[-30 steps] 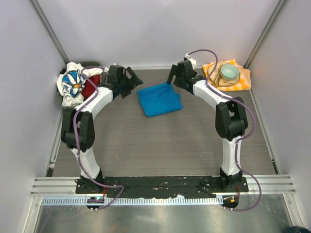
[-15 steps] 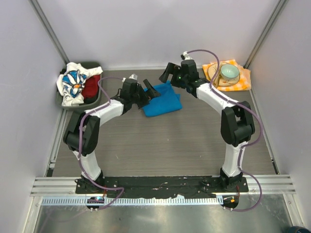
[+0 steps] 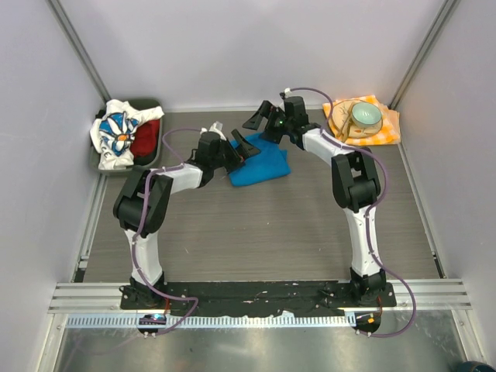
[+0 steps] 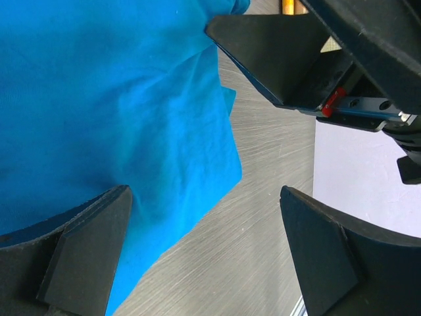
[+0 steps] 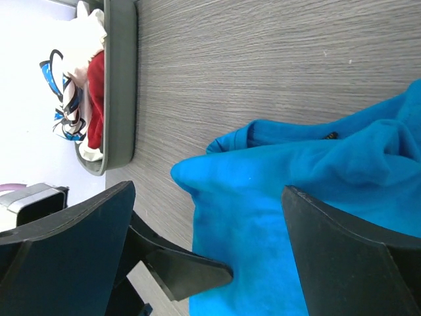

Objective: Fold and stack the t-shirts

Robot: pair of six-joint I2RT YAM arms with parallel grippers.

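A plain bright blue t-shirt (image 3: 262, 163) (image 4: 99, 99) (image 5: 296, 197) lies folded on the grey wood-grain bench (image 3: 256, 225), towards the far middle. The left hand (image 3: 235, 138) (image 4: 204, 197) is spread wide at the shirt's left edge, one finger over the cloth and the other over bare bench. The right hand (image 3: 262, 122) (image 5: 209, 187), also spread wide, is at the shirt's far edge, close to the left hand. Neither hand holds anything. At the far left, a dark grey bin (image 3: 160, 133) (image 5: 122, 79) holds a crumpled white t-shirt with blue daisy print (image 3: 115, 132) (image 5: 66, 99) and a red t-shirt (image 3: 143, 139) (image 5: 95, 99). At the far right, a teal bowl (image 3: 366, 115) sits on an orange-and-white checked napkin (image 3: 390, 130).
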